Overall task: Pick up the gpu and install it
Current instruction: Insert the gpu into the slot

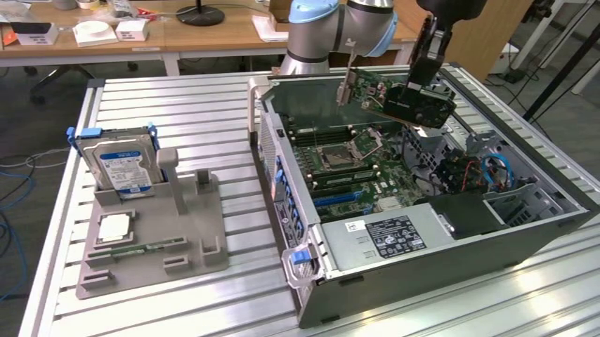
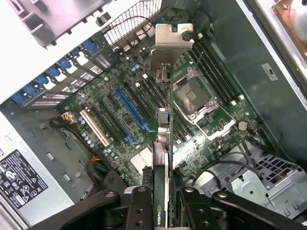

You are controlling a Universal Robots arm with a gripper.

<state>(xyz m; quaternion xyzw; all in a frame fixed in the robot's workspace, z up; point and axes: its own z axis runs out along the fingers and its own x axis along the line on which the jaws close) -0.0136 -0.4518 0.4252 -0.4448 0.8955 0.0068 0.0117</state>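
Gripper [image 2: 162,194]: jaws clamped on the gpu [image 2: 164,124], with one black finger [image 2: 139,208] pressed to each face of the card. In the wrist view the card runs edge-on away from the camera.
Table [image 1: 187,105]: slatted aluminium surface carrying the items below.
Hard drive [image 1: 122,165]: at the exterior view's left, standing upright in a grey fixture [image 1: 187,232], blue-and-white label facing the camera.
Memory stick [image 1: 140,247]: standing on its long edge in the same fixture, in front of the hard drive.
Computer case [image 1: 300,274]: right of the fixture, lying on its side, open side up.
Motherboard [image 1: 342,158]: flat on the case floor. The exterior view gives its overall layout. The wrist view resolves a blue slot [image 2: 132,112], a white slot [image 2: 93,127] and the CPU socket [image 2: 194,96].
Power supply [image 1: 394,235]: in the near part of the case, with a black label on top.
Task item location: the exterior view shows the gpu [image 1: 375,84] in the air over the rear part of the case, tilted, with its green face and black cooler visible, clear of the motherboard.
Bracket [image 2: 172,40]: silver, at the card end far from the fingers. In the exterior view it points toward that view's left.
Arm [image 1: 319,28]: grey and light blue, behind the case.
Blue cables [image 1: 497,168]: inside the case at the exterior view's right.
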